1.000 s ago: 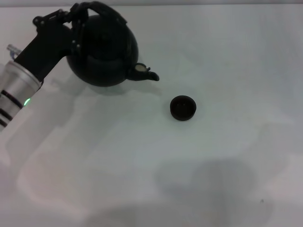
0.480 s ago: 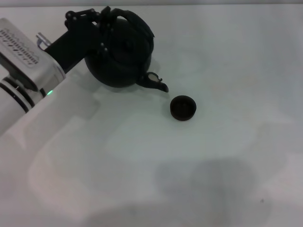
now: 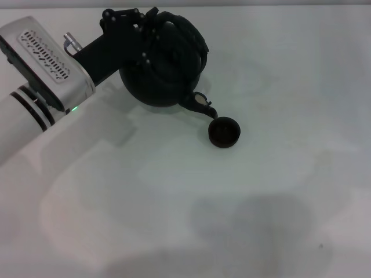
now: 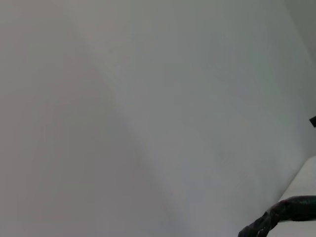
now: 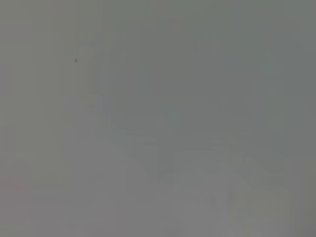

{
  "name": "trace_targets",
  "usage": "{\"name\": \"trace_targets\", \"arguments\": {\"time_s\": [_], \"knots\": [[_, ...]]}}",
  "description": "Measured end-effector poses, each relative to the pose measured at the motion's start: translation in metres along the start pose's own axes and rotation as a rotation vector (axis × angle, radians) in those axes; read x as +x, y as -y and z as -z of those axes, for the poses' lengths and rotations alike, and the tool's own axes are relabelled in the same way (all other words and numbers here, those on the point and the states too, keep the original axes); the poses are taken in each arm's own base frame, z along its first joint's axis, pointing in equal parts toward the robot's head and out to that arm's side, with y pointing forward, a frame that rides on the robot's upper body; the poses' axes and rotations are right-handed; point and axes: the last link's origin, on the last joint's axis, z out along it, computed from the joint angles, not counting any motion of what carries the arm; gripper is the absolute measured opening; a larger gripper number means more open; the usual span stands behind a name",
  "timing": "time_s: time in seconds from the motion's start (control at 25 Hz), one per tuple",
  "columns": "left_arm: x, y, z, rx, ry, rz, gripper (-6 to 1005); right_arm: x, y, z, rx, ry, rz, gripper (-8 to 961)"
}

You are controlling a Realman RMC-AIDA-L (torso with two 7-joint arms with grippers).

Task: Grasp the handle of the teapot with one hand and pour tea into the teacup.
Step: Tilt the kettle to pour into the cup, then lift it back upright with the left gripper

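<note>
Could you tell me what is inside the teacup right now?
The teacup interior looks uniformly dark; no tea is discernible. The teapot spout, held by the left gripper, overhangs its rim.

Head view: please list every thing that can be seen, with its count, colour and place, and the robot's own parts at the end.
teapot: one, matte black, far left part of the table, tilted with its spout over the cup's edge.
handle: one, dark, arched over the pot's top, held by the gripper.
teacup: one, dark brown-black, near the table's middle, just beyond the spout.
table: one, white, under everything.
left gripper: one, black on a silver-white arm, at the handle, closed on it.
right gripper: not in view.
</note>
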Motion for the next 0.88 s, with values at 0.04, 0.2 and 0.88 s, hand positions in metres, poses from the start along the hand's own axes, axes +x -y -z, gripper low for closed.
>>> {"name": "trace_targets", "arguments": {"time_s": [0.04,0.2,0.88], "knots": [[0.0,0.0,-0.001,-0.003,-0.001,-0.005,121,0.0,0.0,0.0,0.0,0.0,0.0,845],[0.002,0.001,-0.003,-0.006,-0.007,-0.032,119,0.001,0.001,0.0,0.002,-0.001,-0.001,845],[0.008,-0.003,-0.012,-0.057,-0.023,-0.102,116,0.0,0.002,0.0,0.004,0.0,-0.003,845]]}}
